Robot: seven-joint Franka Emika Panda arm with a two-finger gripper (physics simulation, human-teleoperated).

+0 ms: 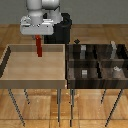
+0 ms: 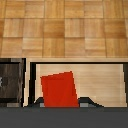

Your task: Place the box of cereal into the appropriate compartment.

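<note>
Jaws grip cereal box [image 1: 39, 47] above tray [image 1: 10, 67].

Beneath me the wooden parquet floor [image 1: 100, 107] carries thin metal legs [image 1: 61, 106], which hold up two containers side by side. On the exterior view's left stands my large light-wood tray [image 1: 7, 64]. Just beside it, on the exterior view's right, stands the dark-brown four-part bin [image 1: 69, 70], its sections holding grey blocks [image 1: 84, 73]; the tallest, slimmest one [image 1: 114, 50] rises in a far section.
</note>
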